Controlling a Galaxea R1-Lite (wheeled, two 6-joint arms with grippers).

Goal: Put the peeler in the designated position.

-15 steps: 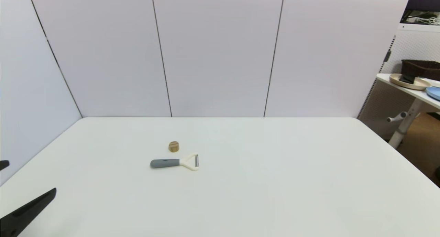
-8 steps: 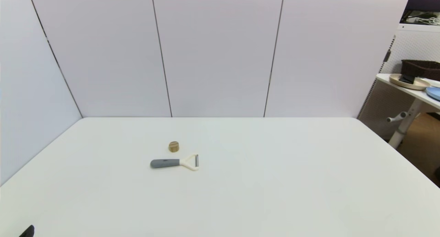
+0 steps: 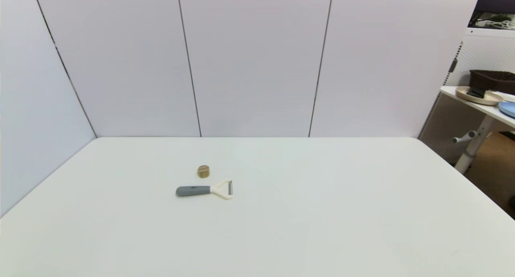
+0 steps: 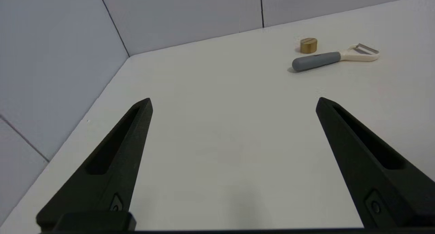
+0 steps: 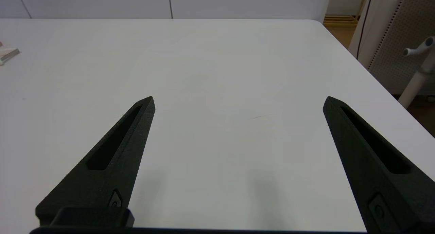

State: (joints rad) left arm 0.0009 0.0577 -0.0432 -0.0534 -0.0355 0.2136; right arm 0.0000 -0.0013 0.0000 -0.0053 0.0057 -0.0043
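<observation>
One peeler (image 3: 204, 190) is seen lying flat on the smooth white table (image 3: 322, 212), its rounded grey handle towards the robot's left, its cream forked head and thin metal blade towards the right. One short tan wooden cylinder (image 3: 203, 171) stands just behind it, apart. No writing can be read. The left gripper (image 4: 233, 102) and right gripper (image 5: 239, 101) are held spread wide, grasping nothing, above bare tabletop.

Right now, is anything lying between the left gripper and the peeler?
Nothing visible does. In the left wrist view only bare table lies between the open left gripper and the peeler. The wooden cylinder sits just beyond the handle, apart from it.
</observation>
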